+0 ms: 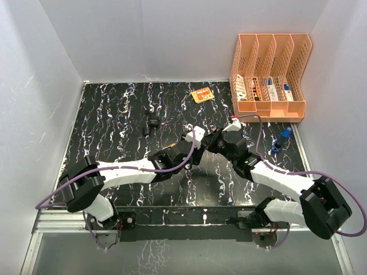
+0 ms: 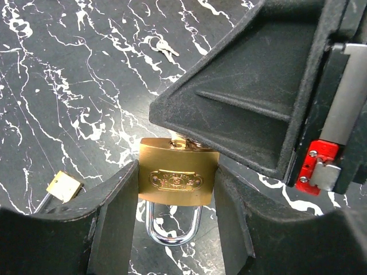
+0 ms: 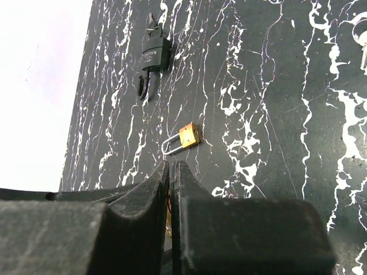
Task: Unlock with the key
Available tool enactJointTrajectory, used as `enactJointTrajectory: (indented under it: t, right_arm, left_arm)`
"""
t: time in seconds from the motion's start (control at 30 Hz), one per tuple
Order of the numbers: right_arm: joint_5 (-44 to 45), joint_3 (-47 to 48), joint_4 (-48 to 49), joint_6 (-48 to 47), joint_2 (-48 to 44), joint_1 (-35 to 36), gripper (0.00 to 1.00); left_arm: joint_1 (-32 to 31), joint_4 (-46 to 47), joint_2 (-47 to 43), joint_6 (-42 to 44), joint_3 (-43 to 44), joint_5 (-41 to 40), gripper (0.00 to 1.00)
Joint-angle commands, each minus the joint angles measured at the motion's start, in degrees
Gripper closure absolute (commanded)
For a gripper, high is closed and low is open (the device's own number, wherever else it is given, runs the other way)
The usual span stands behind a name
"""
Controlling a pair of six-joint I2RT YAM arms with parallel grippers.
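Two-arm key insertion, seen mainly from the left wrist. Your left gripper point(image 2: 176, 169) is clamped on the two flanks of the brass padlock point(image 2: 176, 182), which is held well above the marbled table point(image 2: 51, 86). The padlock's long axis runs along the fingers: the shackle point(image 2: 174, 232) points back toward the wrist and the keyway end points outward. Your right gripper point(image 3: 172, 167) meets that outward end at a slant. Its fingers are pinched almost together, judged to be on the key point(image 2: 184, 141), of which only a sliver shows at the lock's top edge. The right arm is therefore the one placed to turn. Both shackle legs look seated, so the lock is judged not yet open. A spare key bunch point(image 2: 161, 48) and a small brass padlock point(image 2: 63, 187) lie apart on the table.
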Motion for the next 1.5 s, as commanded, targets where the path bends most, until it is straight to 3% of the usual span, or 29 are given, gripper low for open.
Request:
enactJointTrajectory:
  t: [0.0,0.13,0.2,0.5,0.73,1.07,1.47]
  right_arm:
    - [-3.5,-0.2,-4.2,0.4,-2.8,1.5,0.90]
    - [-0.7,-0.4,-6.1,-1.7,-7.0,0.3,0.59]
    - [0.2,-0.4,-7.8,-3.1,-8.9,-1.1,0.51]
    - [0.8,-1.9,-13.4,-8.4,-14.0,-3.7,0.28]
    - [-8.0,-4.1,-7.9,-11.1,-10.1,-3.7,0.12]
    - [-18.7,-7.7,7.4,-8.9,-6.2,-3.7,0.06]
    - [-17.2,-8.1,10.8,-7.7,-3.1,-3.6,0.04]
  left_arm:
    - [1.3,5.2,-0.8,-3.0,5.4,-6.6,1.00]
    - [1.4,1.9,-0.6,-6.4,3.8,-9.1,1.00]
    - [1.5,0.9,-0.8,-8.2,2.6,-10.2,1.00]
    - [1.6,-7.6,-1.8,-16.5,3.1,-17.6,1.00]
    - [1.7,-12.7,-1.0,-22.2,9.1,-18.4,1.00]
    - [1.7,-13.3,0.6,-25.9,12.5,-13.8,1.00]
    - [1.7,-11.4,-3.2,-28.0,9.5,-10.7,1.00]
